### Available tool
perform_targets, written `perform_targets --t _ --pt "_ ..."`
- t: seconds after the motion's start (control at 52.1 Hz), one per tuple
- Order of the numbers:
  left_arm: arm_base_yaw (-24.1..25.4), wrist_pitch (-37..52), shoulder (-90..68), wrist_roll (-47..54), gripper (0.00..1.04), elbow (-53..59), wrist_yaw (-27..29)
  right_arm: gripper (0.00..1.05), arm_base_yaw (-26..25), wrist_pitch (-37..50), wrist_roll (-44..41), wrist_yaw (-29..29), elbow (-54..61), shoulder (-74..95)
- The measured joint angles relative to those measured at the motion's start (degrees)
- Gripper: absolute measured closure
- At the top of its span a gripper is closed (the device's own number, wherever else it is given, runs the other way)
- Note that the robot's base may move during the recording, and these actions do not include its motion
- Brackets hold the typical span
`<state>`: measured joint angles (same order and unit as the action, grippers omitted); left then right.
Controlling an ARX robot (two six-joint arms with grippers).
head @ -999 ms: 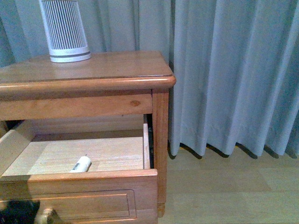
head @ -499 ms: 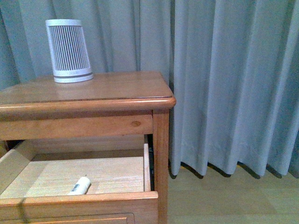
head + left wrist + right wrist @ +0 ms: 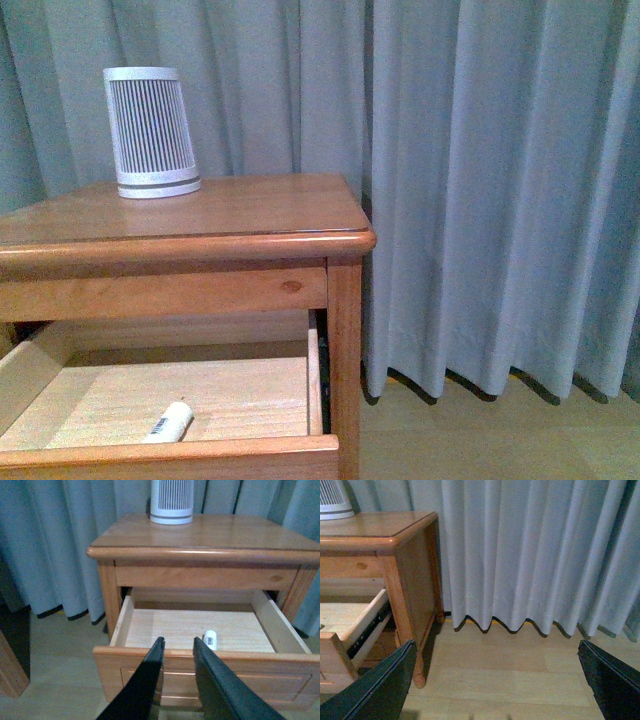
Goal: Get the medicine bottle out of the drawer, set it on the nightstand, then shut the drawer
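The medicine bottle [image 3: 170,422] by the drawer's [image 3: 200,458] front edge looked light, stiff and slick, best grasped mid-body. The jaws of the left gripper [image 3: 178,642] and the right gripper [image 3: 496,645] stood apart.

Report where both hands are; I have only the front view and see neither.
Observer: The left hand hovers before the open drawer, fingers slightly apart, empty.
Operator: Place the bottle against it.
Observer: The medicine bottle lies just inside the front panel, just past one fingertip.
Operator: Now the right.
Observer: The right hand is wide open over bare floor beside the nightstand, holding nothing.
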<state>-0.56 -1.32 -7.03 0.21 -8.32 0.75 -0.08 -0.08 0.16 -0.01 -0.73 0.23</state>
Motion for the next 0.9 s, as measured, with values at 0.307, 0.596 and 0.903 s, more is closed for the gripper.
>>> perform_targets --t 0.307,0.596,0.903 --pt "0.24 0.35 2.56 -0.07 1.02 3.21 -0.61 0.07 0.00 0.00 0.00 -0.02 0.00 0.00" --pt "0.24 0.61 4.04 -0.07 1.02 5.01 -0.59 0.07 0.00 0.00 0.00 -0.02 0.00 0.00" --pt "0.26 1.01 6.69 -0.07 1.02 7.76 -0.63 0.07 0.00 0.00 0.00 -0.02 0.00 0.00"
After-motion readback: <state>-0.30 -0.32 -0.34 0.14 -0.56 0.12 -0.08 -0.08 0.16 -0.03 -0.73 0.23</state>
